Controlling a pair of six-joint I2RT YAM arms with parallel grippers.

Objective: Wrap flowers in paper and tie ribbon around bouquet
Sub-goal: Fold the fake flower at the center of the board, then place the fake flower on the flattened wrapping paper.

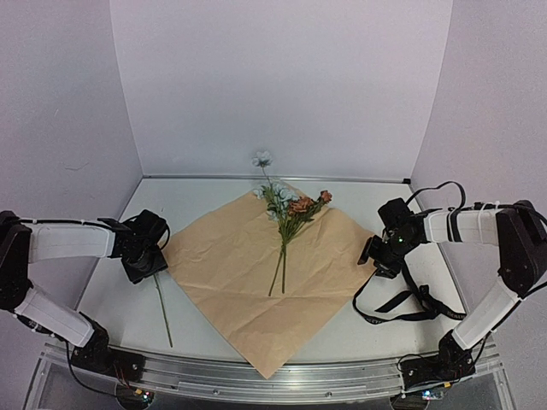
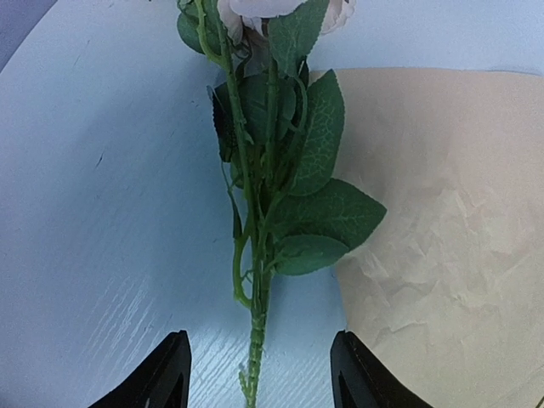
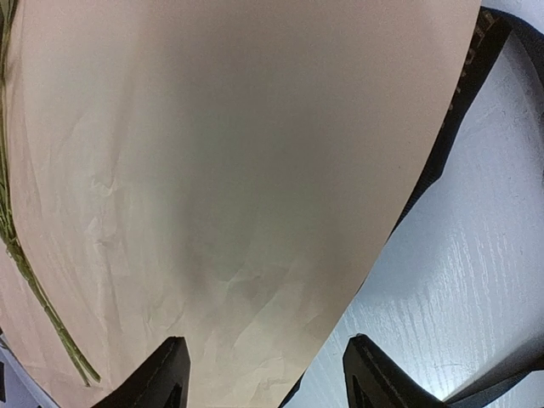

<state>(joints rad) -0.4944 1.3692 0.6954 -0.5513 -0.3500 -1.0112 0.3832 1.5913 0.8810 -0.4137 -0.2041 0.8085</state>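
Flowers [image 1: 286, 209] are lying on the paper [image 1: 231, 273], heads pointing to the far side, thin green stems running back toward the middle of the sheet. One pale blue bloom [image 1: 261, 159] pokes out past the paper's far corner. The paper lies flat on the tabletop [image 1: 111, 299] like a diamond, tan side up, its near corner reaching the front edge. Over on the left, a loose stem [image 1: 164, 312] lies on the bare tabletop just off the paper's left edge, and the left pincer [image 1: 144, 266] hangs right above it. In the left wrist view the leafy stem runs between the two fingers [image 2: 166, 378], jaws wide apart and gripping nothing. On the right, the right pincer [image 1: 380, 256] sits at the paper's right corner, its fingers [image 3: 166, 378] also spread, with only the paper's edge and tabletop below them. The ribbon [image 1: 402, 303] lies looped on the tabletop just beside that pincer, one strand tucked under the paper's edge.
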